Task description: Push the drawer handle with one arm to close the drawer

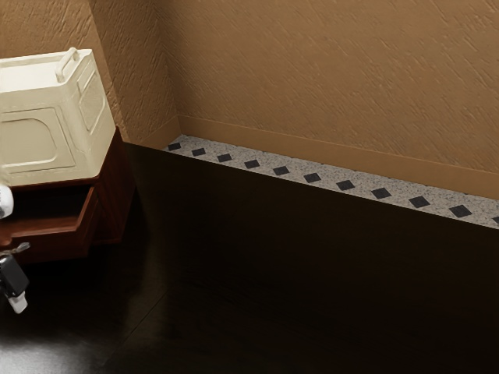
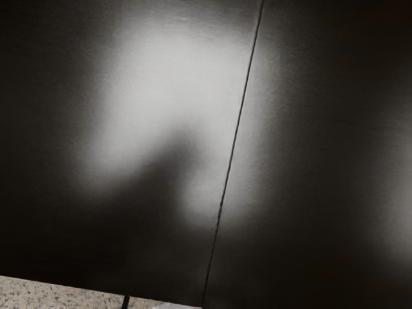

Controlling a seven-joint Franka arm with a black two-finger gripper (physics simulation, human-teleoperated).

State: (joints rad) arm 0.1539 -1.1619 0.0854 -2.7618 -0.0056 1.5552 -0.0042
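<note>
Drawer handle (image 1: pixel 19 248), or what I take for it, is a short grey metal piece at the left edge of the exterior view, below the middle, against the front of the open drawer (image 1: pixel 58 247). The black pincer (image 1: pixel 15 294) is just below it in the frame, very near; whether they touch I cannot tell. Nor can I tell whether the pincer is released or clenched, as too little of it shows. Part of the white arm (image 1: pixel 5 201) is higher up at the same edge, and being the only arm, it is the nearer one by default.

The drawer juts from the red-brown cabinet (image 1: pixel 119 191) toward the bottom of the frame, leaning slightly left, while its front has its long axis running across the picture. So the handle lies between pincer and cabinet, and the push should go up the frame, a little to the right, square to that front. Pushing slantwise could make the pincer slip off the handle or the drawer bind.

The cream box (image 1: pixel 54 117) sits on the cabinet at upper left; a hard shove might jolt it. The wrist view shows the dark desk (image 2: pixel 309 161) with a thin seam (image 2: pixel 232 151), and speckled floor (image 2: pixel 58 295) at lower left.
</note>
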